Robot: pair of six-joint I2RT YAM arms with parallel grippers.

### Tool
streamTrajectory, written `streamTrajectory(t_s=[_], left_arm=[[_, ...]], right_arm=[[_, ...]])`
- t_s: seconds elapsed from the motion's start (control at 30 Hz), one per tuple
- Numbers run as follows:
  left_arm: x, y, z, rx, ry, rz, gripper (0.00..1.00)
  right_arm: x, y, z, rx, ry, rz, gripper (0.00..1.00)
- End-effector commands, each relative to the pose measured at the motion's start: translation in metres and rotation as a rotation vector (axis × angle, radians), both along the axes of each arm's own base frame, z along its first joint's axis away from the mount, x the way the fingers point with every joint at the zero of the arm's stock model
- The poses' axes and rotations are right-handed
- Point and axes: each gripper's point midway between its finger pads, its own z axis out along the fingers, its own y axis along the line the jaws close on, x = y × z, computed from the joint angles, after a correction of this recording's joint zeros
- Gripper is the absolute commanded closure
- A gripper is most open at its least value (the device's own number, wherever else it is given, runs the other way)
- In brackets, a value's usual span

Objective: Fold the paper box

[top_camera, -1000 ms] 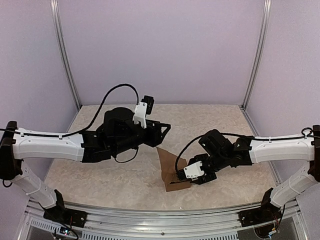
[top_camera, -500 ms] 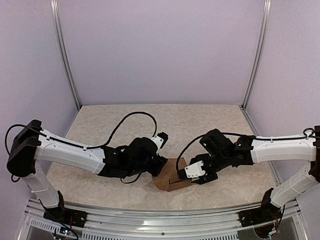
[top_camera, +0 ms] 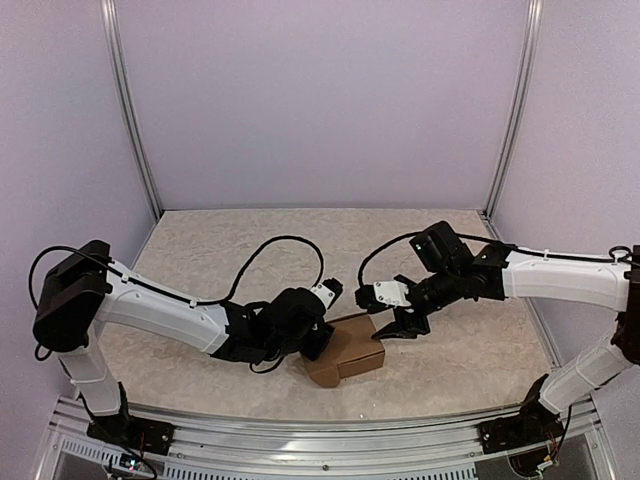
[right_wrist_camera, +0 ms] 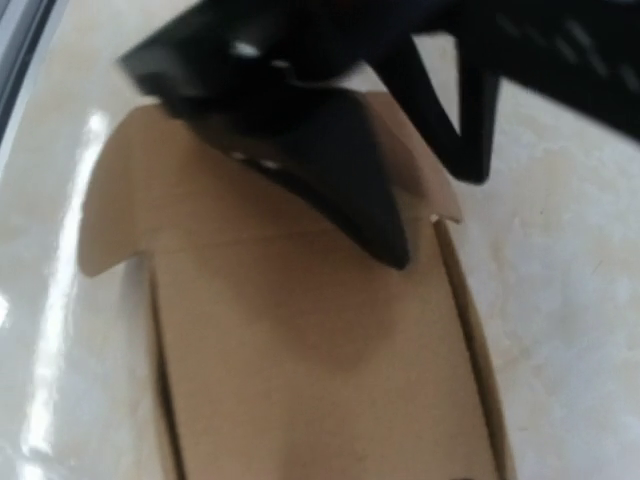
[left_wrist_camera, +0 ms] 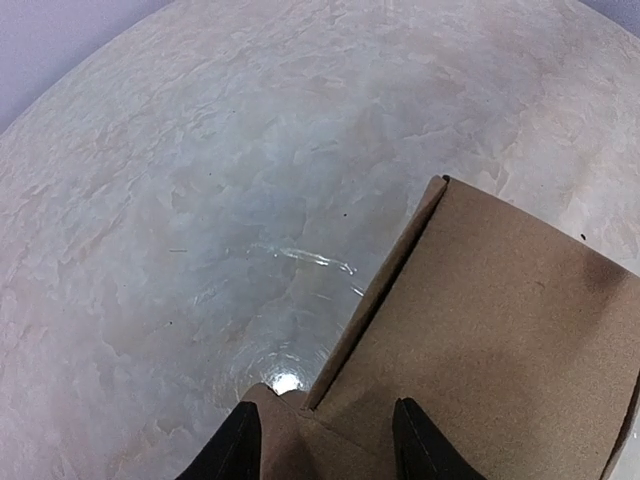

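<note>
L gripper (top_camera: 318, 342) sits low at the near-L end of the paper box (top_camera: 348, 358), jaws apart. Its wrist view shows the 2 fingertips (left_wrist_camera: 235, 450) straddling a folded cardboard edge, 1 tip each side, both against the board. Can't tell if they squeeze it or only rest on it. R gripper (top_camera: 403, 327) hangs just off the box's far-R corner, jaws apart, nothing between them; seen from above it doesn't appear to touch the cardboard. Box lies on the table (top_camera: 250, 240), approx. centre and toward the near edge, betw. the 2 arms. It has a squarish closed-up form with a flat top panel and 1 rounded flap (right_wrist_camera: 108, 220) sticking out at the L-gripper end. R wrist view is blurred; L gripper shows there as a dark shape over that end. Table top is beige and marbled.
</note>
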Motion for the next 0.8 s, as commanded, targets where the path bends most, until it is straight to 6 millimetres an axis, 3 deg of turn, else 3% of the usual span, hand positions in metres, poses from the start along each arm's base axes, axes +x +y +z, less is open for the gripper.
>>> streamTrajectory(t_s=[0.0,0.17,0.33,0.43,0.5,0.6,0.77], left_arm=[[0.004,0.001,0.006,0.015,-0.05,0.008,0.56],[0.009,0.001,0.034,-0.032,-0.109,0.01,0.55],[0.014,0.007,0.063,-0.125,-0.156,0.061,0.52],[0.012,0.021,0.071,-0.18,-0.155,0.115,0.51],[0.012,0.041,0.072,-0.207,-0.156,0.187,0.5],[0.009,0.074,0.063,-0.28,-0.108,0.304,0.48],[0.003,0.116,0.02,-0.341,0.092,0.447,0.47]], right_arm=[[0.001,0.016,-0.013,0.07,0.179,-0.018,0.48],[0.024,0.016,-0.036,0.016,0.138,-0.108,0.54],[0.026,0.01,-0.042,0.004,0.142,-0.12,0.6],[0.027,0.004,-0.046,-0.011,0.145,-0.131,0.61],[0.029,-0.001,-0.053,-0.03,0.155,-0.144,0.62],[0.034,-0.008,-0.058,-0.032,0.186,-0.158,0.65],[0.041,-0.016,-0.055,-0.013,0.19,-0.18,0.65]])
